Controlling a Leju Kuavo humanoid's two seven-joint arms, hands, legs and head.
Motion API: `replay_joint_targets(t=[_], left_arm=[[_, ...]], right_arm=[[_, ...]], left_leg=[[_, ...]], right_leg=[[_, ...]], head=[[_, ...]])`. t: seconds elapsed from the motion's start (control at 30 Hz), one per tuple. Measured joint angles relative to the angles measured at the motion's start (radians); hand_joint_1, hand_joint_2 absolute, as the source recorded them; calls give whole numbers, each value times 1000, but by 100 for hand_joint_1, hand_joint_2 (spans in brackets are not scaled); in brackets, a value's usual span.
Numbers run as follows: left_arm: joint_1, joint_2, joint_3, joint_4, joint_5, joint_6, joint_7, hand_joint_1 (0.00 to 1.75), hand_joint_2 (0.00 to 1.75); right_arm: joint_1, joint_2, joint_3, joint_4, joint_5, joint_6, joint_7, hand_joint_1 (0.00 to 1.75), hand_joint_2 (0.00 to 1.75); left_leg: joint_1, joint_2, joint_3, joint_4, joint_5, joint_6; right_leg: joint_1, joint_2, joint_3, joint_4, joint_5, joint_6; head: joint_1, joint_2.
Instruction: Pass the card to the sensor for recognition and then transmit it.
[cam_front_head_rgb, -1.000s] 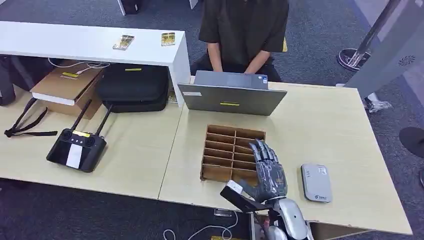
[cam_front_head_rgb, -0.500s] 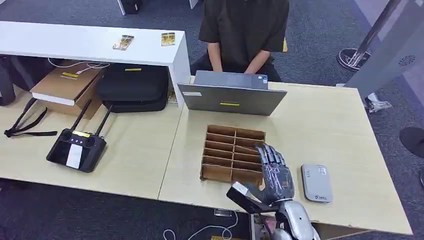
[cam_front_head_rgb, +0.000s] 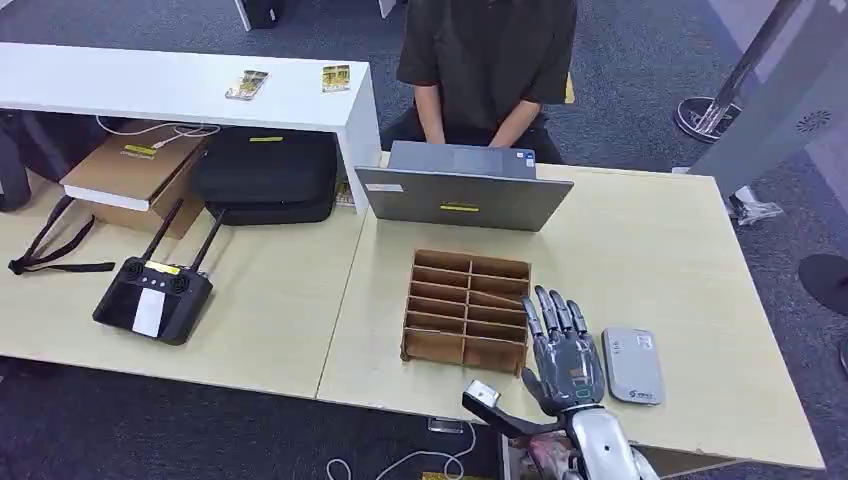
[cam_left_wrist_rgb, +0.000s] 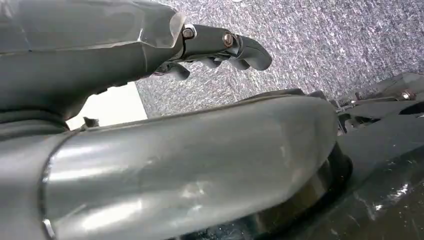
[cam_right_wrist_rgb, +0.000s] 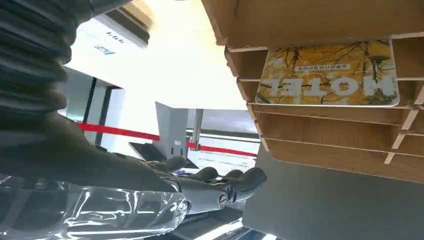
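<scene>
Grey carpet surrounds the pale wooden table (cam_front_head_rgb: 650, 250), where a person sits behind a laptop (cam_front_head_rgb: 463, 198) at the upper middle of the head view. Your right hand (cam_front_head_rgb: 563, 362) hovers low in the frame, right of centre, palm down with its fingers (cam_front_head_rgb: 551, 312) spread and straight, holding nothing. It sits between the wooden slotted card box (cam_front_head_rgb: 465, 308) just to its left and the flat grey card sensor (cam_front_head_rgb: 632, 365) just to its right.

The card (cam_right_wrist_rgb: 330, 72), yellow with "HOTEL" printed on it, lies in one of the box's compartments, as the right wrist view shows. From the fingers it lies to the left in the head view, so I judge the coming move must swing the hand back over the box rather than toward the sensor. The card's long axis appears to run along its slot, across the box.

Your left hand (cam_left_wrist_rgb: 220, 47) hangs over carpet, fingers extended with nothing visible in them; the right hand is clearly nearer.
</scene>
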Motion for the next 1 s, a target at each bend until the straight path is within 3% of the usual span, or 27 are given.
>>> replay_joint_targets(t=[0.37,1.0], left_arm=[[0,-1,8,1,13,0,-2,0,0],[0,-4,9,2,9,-11,-3,0,0]], right_arm=[[-1,0,24,-10,-2,2,1,0,175],[9,83,38,-8,-53,18,0,0,175]], left_leg=[[0,0,0,0,0,0],[0,0,0,0,0,0]], right_leg=[[0,0,0,0,0,0],[0,0,0,0,0,0]], head=[[0,0],[0,0]])
